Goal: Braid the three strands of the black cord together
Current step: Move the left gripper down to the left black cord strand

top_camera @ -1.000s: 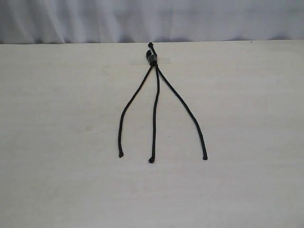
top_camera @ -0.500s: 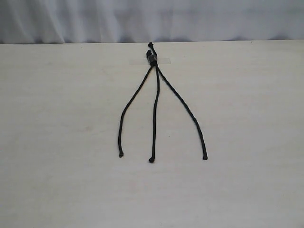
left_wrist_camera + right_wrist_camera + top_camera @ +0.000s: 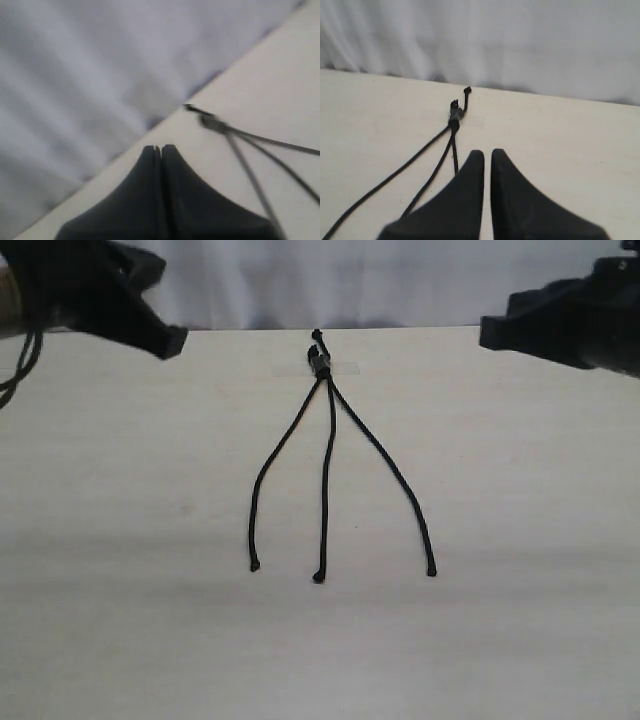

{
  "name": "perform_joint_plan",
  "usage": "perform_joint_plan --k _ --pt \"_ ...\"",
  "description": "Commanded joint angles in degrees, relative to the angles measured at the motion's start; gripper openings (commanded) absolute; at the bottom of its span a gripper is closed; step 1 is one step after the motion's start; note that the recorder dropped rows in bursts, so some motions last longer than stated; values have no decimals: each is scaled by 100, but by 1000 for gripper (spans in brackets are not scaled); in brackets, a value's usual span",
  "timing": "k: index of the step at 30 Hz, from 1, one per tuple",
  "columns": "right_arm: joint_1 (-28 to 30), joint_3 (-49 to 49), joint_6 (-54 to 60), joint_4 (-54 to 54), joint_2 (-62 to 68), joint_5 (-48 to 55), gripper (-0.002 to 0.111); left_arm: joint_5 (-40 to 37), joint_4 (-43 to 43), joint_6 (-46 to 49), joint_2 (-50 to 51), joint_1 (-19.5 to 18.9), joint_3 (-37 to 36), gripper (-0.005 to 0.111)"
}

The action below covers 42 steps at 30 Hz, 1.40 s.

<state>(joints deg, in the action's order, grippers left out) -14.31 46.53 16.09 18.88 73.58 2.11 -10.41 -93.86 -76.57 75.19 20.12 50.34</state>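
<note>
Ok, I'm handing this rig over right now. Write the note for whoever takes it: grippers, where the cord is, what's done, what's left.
left gripper: shut, empty, in the air over the far left of the table, off the cord.
right gripper: shut, empty, in the air at the far right, also off the cord.
black cord: bound end held by clear tape at the table's far middle. The three strands fan out toward the near side, lying flat, apart and uncrossed.
Done: nothing braided.
Left: the whole braid. The grippers likely need to open and take a strand each first.
</note>
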Motion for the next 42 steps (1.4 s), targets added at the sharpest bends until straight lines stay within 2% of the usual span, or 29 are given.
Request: perform_joint_plan --k 1,3,4,6,10,17,22,30,42 --pt "374 1311 377 -128 1285 1636 5 -2326 3297 2583 400 350 735 0" --pt "581 1715 377 -202 1862 2203 5 -1807 6560 5626 813 182 1051 0" --pt "650 1840 377 -202 2114 2231 5 -1759 7623 6629 1012 182 1148 0" --pt "691 2035 365 -204 2399 2344 5 -1609 8809 7277 1399 217 1213 0" --pt "691 2177 452 -489 2489 2621 5 -1337 9030 7420 2028 418 1213 2" --pt "831 2177 389 -551 2489 2666 5 -1132 9211 7420 3144 906 1647 24" --pt "887 2177 361 -540 2489 2645 5 -1163 9385 7420 3881 1255 2078 32" --pt "886 2177 361 -462 2489 2539 5 -1739 9385 7335 4577 1291 2765 53" --pt "886 2177 361 -462 2489 2506 5 -1668 9690 7335 4923 1339 2850 52"
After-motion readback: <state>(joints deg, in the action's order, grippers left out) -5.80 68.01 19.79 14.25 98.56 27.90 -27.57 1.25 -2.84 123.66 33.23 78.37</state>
